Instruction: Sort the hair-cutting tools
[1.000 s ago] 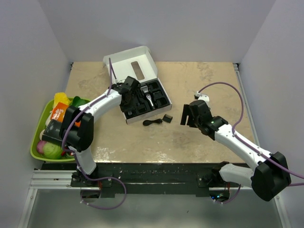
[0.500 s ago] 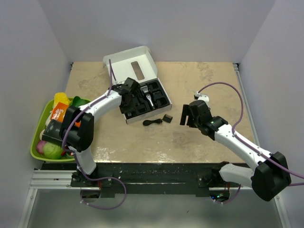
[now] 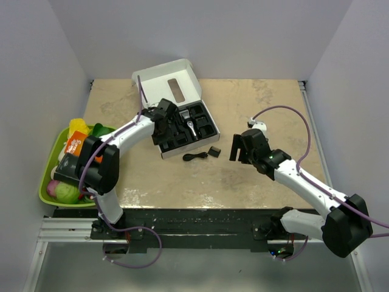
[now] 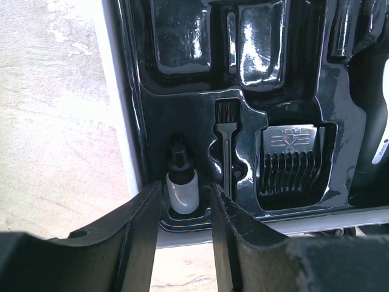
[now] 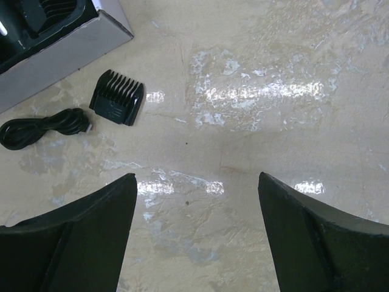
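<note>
Top external view: white box (image 3: 172, 85) lies open on the far left part of the surface (image 3: 261, 103), lid tipped back, black insert (image 3: 203, 128) facing up. The left arm reaches over the insert's left side. The right arm is over bare surface to the right of the box.

Hair clipper (image 3: 191, 126) lies in the insert, silver head showing. Loose comb attachment (image 3: 214, 150) sits on the surface just off the box's near corner. Black cord (image 3: 194, 157), bundled, lies just beside it on the left. Both are outside the box. Green tray (image 3: 44, 188) with packets and fruit sits at the left edge of the scene.

Left wrist view: left fingers (image 4: 130, 243) are partly spread, one on each side of a small bottle (image 4: 182, 185) with a black cap and white body. The bottle is seated in its recess by the insert's edge. A thin gap shows on each side, so they are not pinching it. Cleaning brush (image 4: 225, 143) is in the slot just right of the bottle. Stowed comb attachment (image 4: 293, 164), marked PUSH, fills the next recess to the right.

Right wrist view: right fingers (image 5: 79, 237) are spread wide over bare surface with nothing between them. The loose comb attachment and cord lie ahead and to the left, apart from the fingers, near the box corner.
</note>
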Controlling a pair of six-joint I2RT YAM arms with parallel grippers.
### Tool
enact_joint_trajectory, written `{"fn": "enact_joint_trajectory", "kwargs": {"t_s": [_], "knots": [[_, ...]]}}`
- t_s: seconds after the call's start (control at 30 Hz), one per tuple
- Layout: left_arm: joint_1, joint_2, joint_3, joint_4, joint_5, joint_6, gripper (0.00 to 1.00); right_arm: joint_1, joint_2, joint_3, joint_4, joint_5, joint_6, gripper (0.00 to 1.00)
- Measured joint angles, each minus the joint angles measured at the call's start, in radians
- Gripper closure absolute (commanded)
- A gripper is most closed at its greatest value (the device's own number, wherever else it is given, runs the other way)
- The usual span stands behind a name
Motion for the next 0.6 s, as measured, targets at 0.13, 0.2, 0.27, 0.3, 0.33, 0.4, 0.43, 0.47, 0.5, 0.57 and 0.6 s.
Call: {"fn": "enact_joint_trajectory", "kwargs": {"t_s": [0.13,0.2,0.27,0.3,0.33,0.4,0.43,0.47,0.5,0.57,0.6], "knots": [[0.000,-0.012,0.003,-0.014,0.002,0.002,0.56,0.010,0.000,0.000,0.000,-0.002,0.000,0.17],[0.002,-0.029,0.010,-0.037,0.001,0.003,0.48,0.024,0.006,0.006,0.000,-0.010,-0.002,0.18],[0.002,-0.055,0.025,-0.061,-0.002,0.008,0.45,0.049,0.030,0.029,-0.001,-0.016,-0.005,0.18],[0.002,-0.074,0.032,-0.070,-0.005,0.011,0.41,0.072,0.055,0.058,-0.007,-0.014,-0.008,0.19],[0.002,-0.098,0.038,-0.076,-0.007,0.012,0.39,0.095,0.083,0.088,-0.007,-0.018,-0.013,0.20],[0.002,-0.156,0.047,-0.087,-0.016,0.016,0.33,0.143,0.146,0.160,-0.009,-0.022,-0.019,0.22],[0.002,-0.192,0.047,-0.090,-0.023,0.021,0.31,0.166,0.181,0.199,-0.008,-0.024,-0.022,0.28],[0.002,-0.221,0.048,-0.095,-0.027,0.023,0.28,0.181,0.209,0.229,-0.005,-0.026,-0.024,0.35],[0.002,-0.256,0.048,-0.101,-0.035,0.027,0.27,0.199,0.242,0.263,-0.002,-0.034,-0.027,0.44],[0.002,-0.336,0.048,-0.113,-0.051,0.037,0.23,0.223,0.306,0.325,0.015,-0.060,-0.032,0.75],[0.003,-0.378,0.046,-0.115,-0.058,0.040,0.21,0.229,0.337,0.350,0.021,-0.076,-0.037,0.84]]}}
